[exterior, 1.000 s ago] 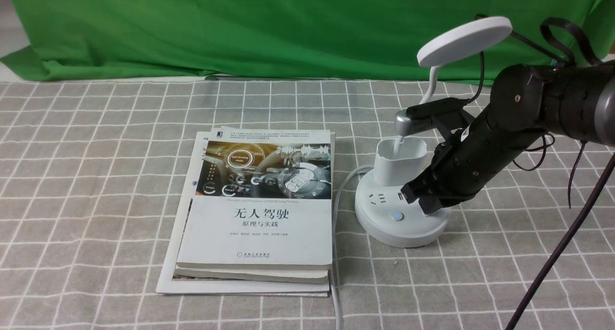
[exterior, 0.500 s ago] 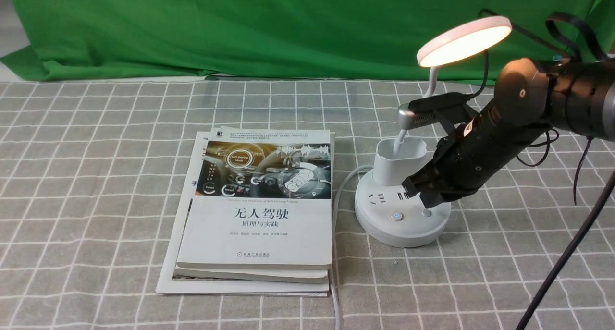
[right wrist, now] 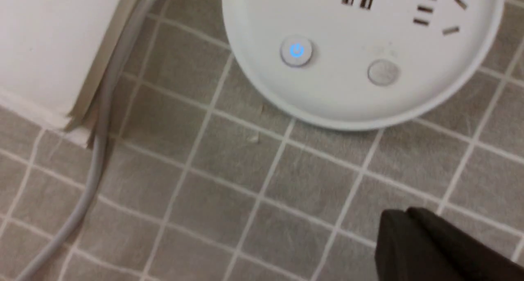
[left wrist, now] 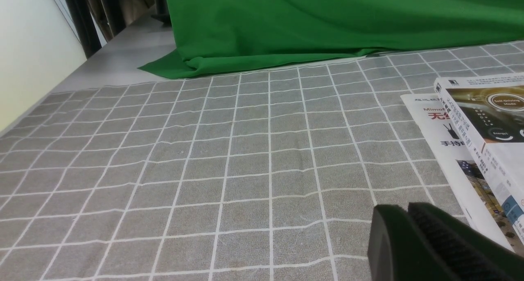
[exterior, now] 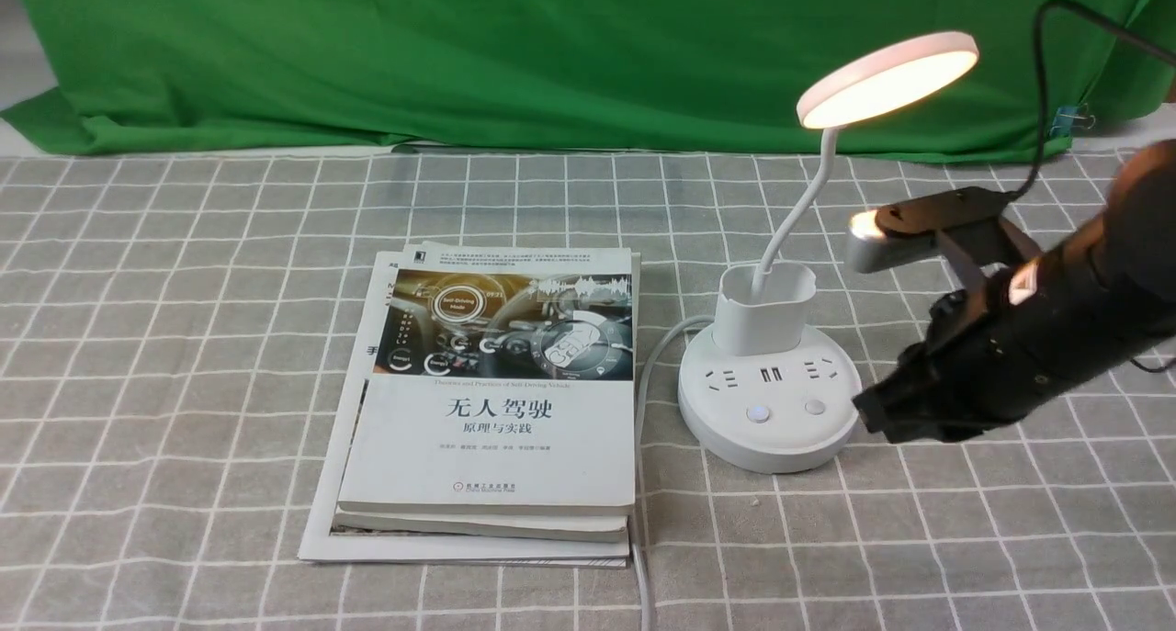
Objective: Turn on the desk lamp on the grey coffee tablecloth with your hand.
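The hand (exterior: 875, 416) is clenched shut on nothing. Its blunt tip hangs just beside the desk lamp (exterior: 781, 433), at about four o'clock from the round base and apart from it. The lamp's disc head glows. It stands on the grey coffee tablecloth (exterior: 184, 337), with a stack of books (exterior: 496, 447) at its nine o'clock. A green cloth (exterior: 459, 52) drapes the back at twelve o'clock.

Top book (exterior: 496, 438), cover: I read "无人驾驶", with "原理与实践" beneath and "Self-Driving Mode" in a ring. Desk lamp (exterior: 767, 438), base button (right wrist: 297, 51): blue power sign. Booklet (left wrist: 446, 158) underneath: "手持", the rest hidden.
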Controlling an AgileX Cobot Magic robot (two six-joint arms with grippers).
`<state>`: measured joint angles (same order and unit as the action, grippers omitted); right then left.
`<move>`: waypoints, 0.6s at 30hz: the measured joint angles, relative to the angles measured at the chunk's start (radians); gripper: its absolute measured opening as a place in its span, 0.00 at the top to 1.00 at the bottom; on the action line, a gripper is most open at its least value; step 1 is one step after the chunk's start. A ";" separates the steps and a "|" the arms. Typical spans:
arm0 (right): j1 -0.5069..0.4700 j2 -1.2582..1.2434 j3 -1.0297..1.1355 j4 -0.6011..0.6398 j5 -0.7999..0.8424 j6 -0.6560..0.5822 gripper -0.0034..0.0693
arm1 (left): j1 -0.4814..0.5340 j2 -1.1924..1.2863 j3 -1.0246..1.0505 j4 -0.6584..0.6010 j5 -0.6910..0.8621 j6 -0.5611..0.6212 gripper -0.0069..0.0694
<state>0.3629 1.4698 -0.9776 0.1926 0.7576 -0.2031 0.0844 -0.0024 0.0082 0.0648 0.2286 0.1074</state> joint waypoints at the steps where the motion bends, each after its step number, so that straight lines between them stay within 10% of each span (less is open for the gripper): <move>1: 0.000 -0.031 0.023 0.000 -0.005 0.000 0.90 | 0.000 0.000 0.000 0.000 0.000 0.000 0.88; 18: 0.000 -0.849 0.579 0.000 -0.217 0.240 0.87 | 0.000 0.000 0.000 0.000 0.000 0.000 0.88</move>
<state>0.3629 0.6209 -0.3987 0.1926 0.5403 0.0370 0.0844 -0.0024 0.0082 0.0648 0.2286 0.1074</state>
